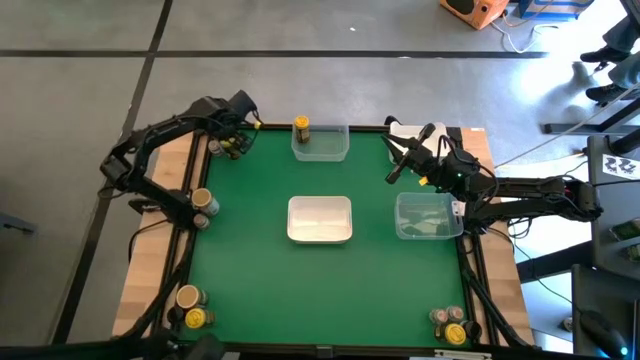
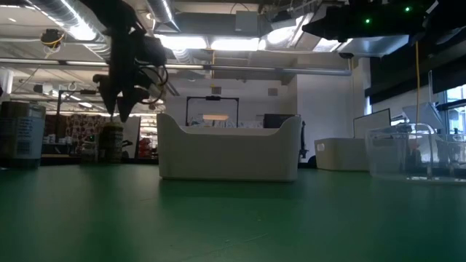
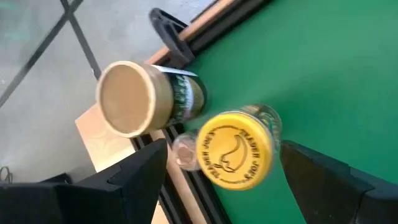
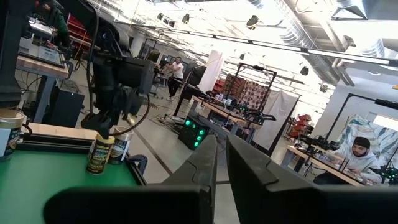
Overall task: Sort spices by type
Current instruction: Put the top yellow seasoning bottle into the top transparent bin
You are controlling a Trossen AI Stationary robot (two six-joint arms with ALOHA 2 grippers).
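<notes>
Yellow-capped jar [image 3: 236, 148]: at the mat's far-left corner, beside a tan-capped jar [image 3: 146, 99], close to the table edge.
Left gripper [image 1: 232, 143]: above them, fingers wide apart around the yellow cap, not touching.
Right gripper [image 1: 394, 172]: closed, empty, over open green mat [image 1: 250, 280].

Ten spice jars [image 1: 301, 127], four tubs [image 1: 320, 219], two arms [image 1: 165, 135]

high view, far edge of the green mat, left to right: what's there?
Left gripper over jars at the far-left corner → yellow-capped jar → clear tub → right gripper.
</notes>
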